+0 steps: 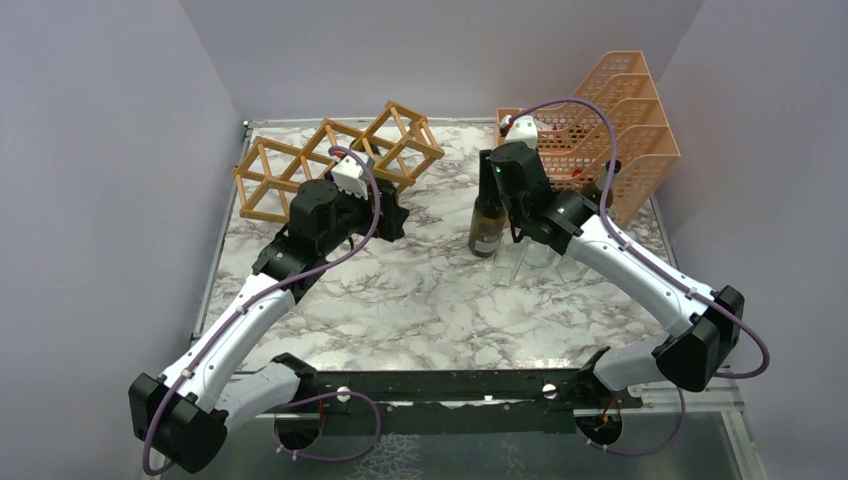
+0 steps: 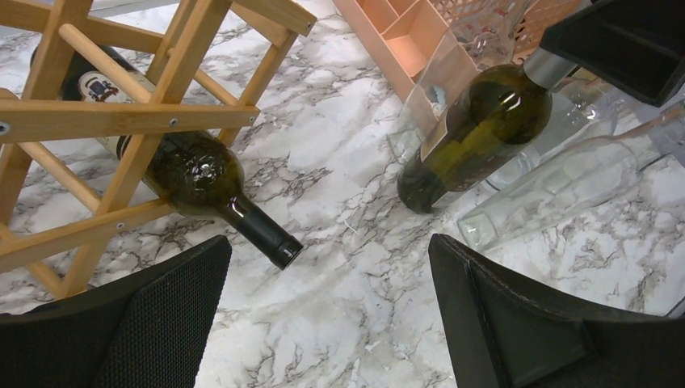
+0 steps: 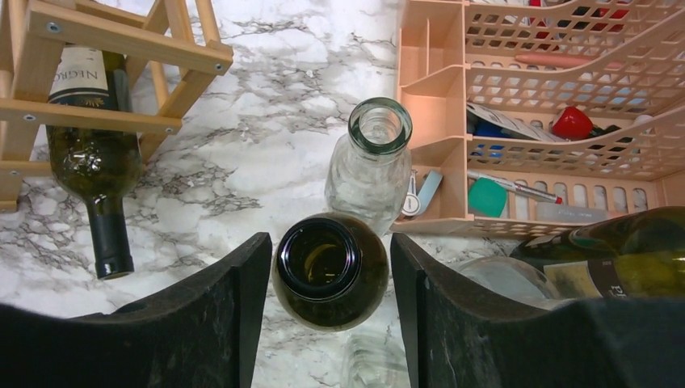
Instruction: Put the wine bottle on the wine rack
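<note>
Right tool straddles the upright dark-green glass wine bottle from above, well right of the light-brown wooden lattice wine rack. Left wrist view: left tool gapes wide, empty. Right wrist view: pads flank the bottle's neck; whether they grip it cannot be told.

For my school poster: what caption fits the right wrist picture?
Right tool straddles the open neck of a dark bottle, a clear bottle just beside.

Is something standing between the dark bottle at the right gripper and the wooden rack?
No. The left gripper hangs open near the right end of the rack. One rack cell already holds another bottle.
</note>
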Action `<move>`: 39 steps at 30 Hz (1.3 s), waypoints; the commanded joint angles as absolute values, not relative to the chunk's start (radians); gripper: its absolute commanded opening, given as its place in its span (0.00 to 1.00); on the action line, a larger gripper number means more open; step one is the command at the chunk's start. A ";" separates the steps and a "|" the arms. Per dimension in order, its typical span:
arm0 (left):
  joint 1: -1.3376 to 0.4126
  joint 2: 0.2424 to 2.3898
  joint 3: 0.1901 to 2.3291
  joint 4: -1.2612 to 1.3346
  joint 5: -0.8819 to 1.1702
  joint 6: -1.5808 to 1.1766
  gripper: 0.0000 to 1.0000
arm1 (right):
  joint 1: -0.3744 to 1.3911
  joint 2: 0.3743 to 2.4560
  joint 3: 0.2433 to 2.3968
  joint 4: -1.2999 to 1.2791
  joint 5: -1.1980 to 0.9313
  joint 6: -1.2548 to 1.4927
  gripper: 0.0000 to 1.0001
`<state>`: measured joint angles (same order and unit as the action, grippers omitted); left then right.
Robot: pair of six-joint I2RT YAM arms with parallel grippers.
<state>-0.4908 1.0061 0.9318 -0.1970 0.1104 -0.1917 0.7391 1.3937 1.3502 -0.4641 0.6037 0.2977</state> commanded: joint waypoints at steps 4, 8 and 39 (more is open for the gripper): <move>-0.486 0.945 0.838 -0.012 0.130 -0.192 0.99 | 0.735 1.394 1.367 -0.402 0.621 0.253 0.49; -0.486 0.929 0.827 -0.019 0.123 -0.165 0.99 | 0.735 1.393 1.355 -0.412 0.614 0.249 0.38; -0.541 0.984 0.664 0.293 0.454 -0.202 0.98 | 0.735 1.242 1.484 -0.408 0.029 0.221 0.01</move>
